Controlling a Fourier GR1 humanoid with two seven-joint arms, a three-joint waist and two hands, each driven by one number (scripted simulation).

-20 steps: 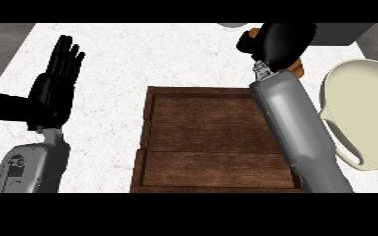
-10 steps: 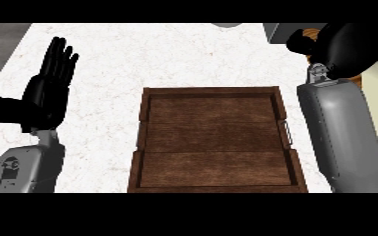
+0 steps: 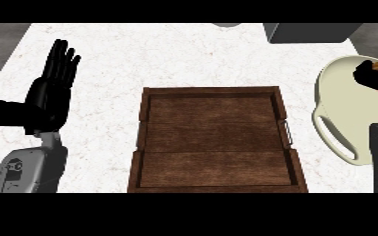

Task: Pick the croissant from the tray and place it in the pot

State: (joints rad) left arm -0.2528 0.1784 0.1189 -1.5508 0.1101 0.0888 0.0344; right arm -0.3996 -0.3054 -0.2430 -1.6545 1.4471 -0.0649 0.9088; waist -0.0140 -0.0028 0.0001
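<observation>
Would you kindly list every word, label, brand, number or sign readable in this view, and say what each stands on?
There are none: nothing readable shows.
The wooden tray, the cream pot, the white counter and the open left hand carry no lettering.
The grey forearm at lower left has small round marks, but no letters or numbers can be made out there.

A white, faintly veined stone counter [image 3: 184, 55] fills most of the view under even light. A dark grey box [image 3: 310, 32] stands at its far right edge. Dark grey floor [image 3: 10, 40] shows beyond the far left corner.
</observation>
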